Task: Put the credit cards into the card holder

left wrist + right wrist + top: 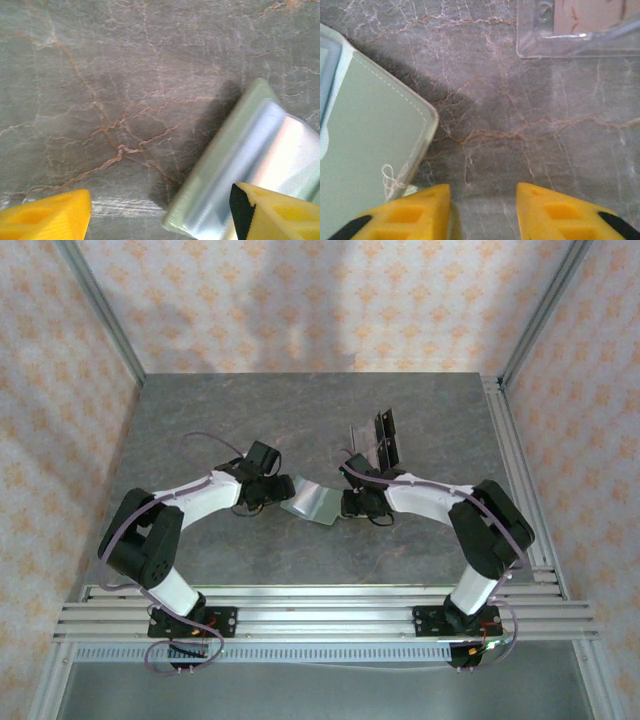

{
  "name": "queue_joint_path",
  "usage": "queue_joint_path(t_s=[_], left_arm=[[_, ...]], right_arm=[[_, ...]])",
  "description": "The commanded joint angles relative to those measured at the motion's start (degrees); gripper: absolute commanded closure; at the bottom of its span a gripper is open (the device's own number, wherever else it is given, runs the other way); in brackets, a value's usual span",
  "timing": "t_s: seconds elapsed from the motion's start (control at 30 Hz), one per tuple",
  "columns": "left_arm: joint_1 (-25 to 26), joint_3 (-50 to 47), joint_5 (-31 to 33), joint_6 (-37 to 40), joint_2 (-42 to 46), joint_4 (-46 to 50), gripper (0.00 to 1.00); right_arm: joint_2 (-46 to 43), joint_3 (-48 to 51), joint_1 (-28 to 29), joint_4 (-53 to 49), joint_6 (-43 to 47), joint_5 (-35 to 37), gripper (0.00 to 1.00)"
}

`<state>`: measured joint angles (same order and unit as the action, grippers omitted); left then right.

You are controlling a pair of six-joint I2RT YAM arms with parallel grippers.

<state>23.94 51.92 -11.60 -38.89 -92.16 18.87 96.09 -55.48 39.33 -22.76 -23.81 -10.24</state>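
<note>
Grey veined table (200, 430), patterned walls behind. The left gripper (160, 200) stands wide open and grips nothing. The open green wallet (250, 150) lies beneath one of its fingertips, though I cannot tell if they touch. The right gripper (482, 190) is partly open over bare table and empty, with the wallet's stitched edge just beside one finger. The wallet's long axis runs from gripper to gripper, slightly slanted. Beyond the right fingers, black cards (388, 428) stand in a clear rack (570, 35). This looks like the wallet-handling step: the right arm must next pinch the wallet's right edge.
</note>
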Motion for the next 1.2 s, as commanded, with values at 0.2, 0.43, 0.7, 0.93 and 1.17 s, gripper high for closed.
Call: queue_joint_path(t_s=[0.2, 0.43, 0.7, 0.93, 1.17], left_arm=[[1.02, 1.78, -0.49, 1.09, -0.56, -1.2, 0.26], [1.1, 1.78, 0.49, 0.74, 0.41, -0.83, 0.26], [1.1, 3.25, 5.25, -0.09, 1.68, 1.98, 0.25], [0.86, 6.59, 4.29, 3.7, -0.56, 3.53, 0.25], [-0.07, 10.12, -0.29, 7.95, -4.68, 4.06, 0.25]], right_arm=[[-14.3, -0.16, 0.33, -4.91, -3.06, -0.82, 0.58], [-12.12, -6.18, 2.69, -4.15, -3.56, -3.25, 0.59], [-0.83, -6.45, 4.33, 5.85, -5.74, -7.25, 0.67], [4.55, 1.59, 2.11, 12.5, -7.03, -7.43, 0.82], [6.41, 5.71, -0.04, 14.72, -6.77, -7.73, 0.85]])
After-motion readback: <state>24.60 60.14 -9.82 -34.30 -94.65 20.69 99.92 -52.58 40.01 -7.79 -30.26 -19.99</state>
